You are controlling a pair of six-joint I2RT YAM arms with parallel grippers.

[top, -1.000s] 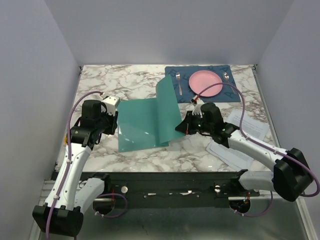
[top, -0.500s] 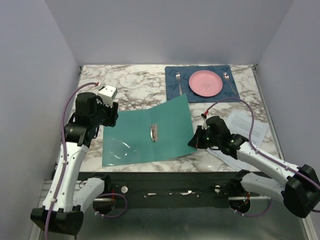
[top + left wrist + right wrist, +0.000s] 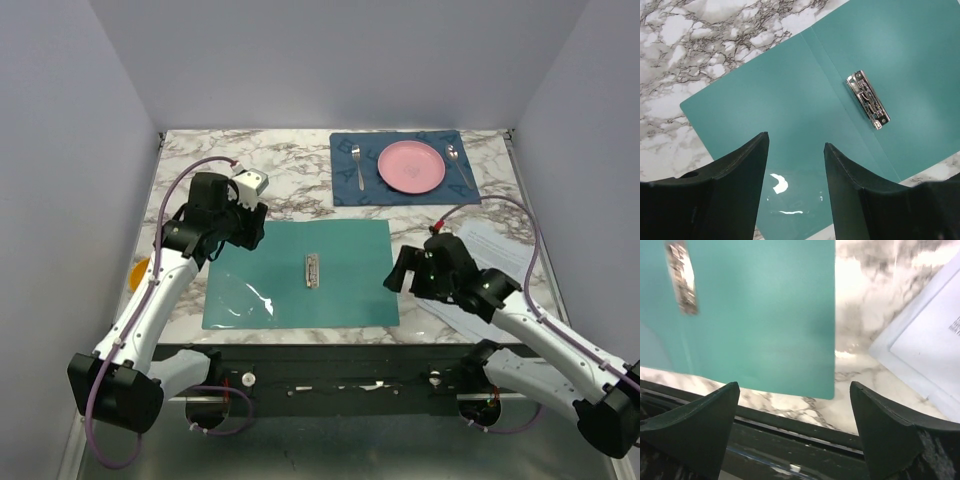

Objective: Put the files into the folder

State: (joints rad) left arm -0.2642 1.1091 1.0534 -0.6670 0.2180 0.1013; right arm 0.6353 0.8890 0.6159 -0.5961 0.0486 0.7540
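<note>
Folder lies open flat beneath both parted jaws, gripped by neither.

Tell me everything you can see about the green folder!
The folder is thin, teal-green and looks like plastic. It lies open and flat on the marble table, near the front edge. A small metal clip sits by its middle fold, and a shiny clear sleeve lies on its left half. No papers are in it. The left hand and right hand are open, not gripping it.

Marble table bears an open teal folder, white files and a blue placemat.
</note>
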